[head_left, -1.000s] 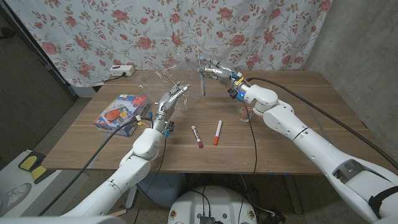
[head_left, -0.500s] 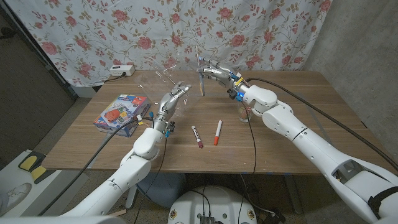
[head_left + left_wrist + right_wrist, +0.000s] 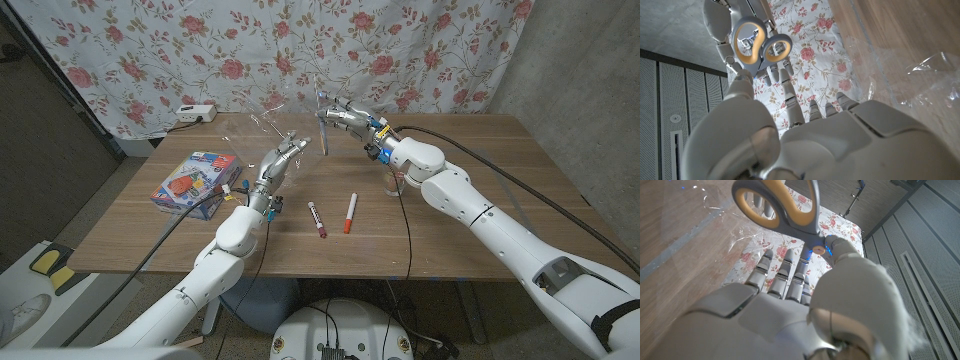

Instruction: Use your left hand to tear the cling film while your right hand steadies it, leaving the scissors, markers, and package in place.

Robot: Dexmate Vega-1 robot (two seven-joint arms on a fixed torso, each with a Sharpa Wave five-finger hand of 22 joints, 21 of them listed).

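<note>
Cling film (image 3: 262,125): a clear, crinkled sheet held up above the table's far half, between the two raised hands. Barely visible except for glints and creases. Judged very light, limp and clingy; likely to stretch and bunch before it tears, so a grip close to a free edge with the sheet pulled taut looks best.

Left hand (image 3: 277,163): raised just below and near side of the film, fingers reaching up into it. Whether they pinch it I cannot tell.

Right hand (image 3: 345,116): up just right of the film, fingers closed on the scissors (image 3: 324,122), blades pointing up. Orange-lined handles are plain in the right wrist view (image 3: 785,207).

Two markers (image 3: 333,214) lie on the table (image 3: 480,180) nearer the robot than the film, side by side, slightly apart. A colourful package (image 3: 195,181) lies left of the film, near the table's left edge.

Table: bare wood, smooth. Behind the film, a floral curtain (image 3: 200,50); a white power strip (image 3: 196,113) at the far left edge.
</note>
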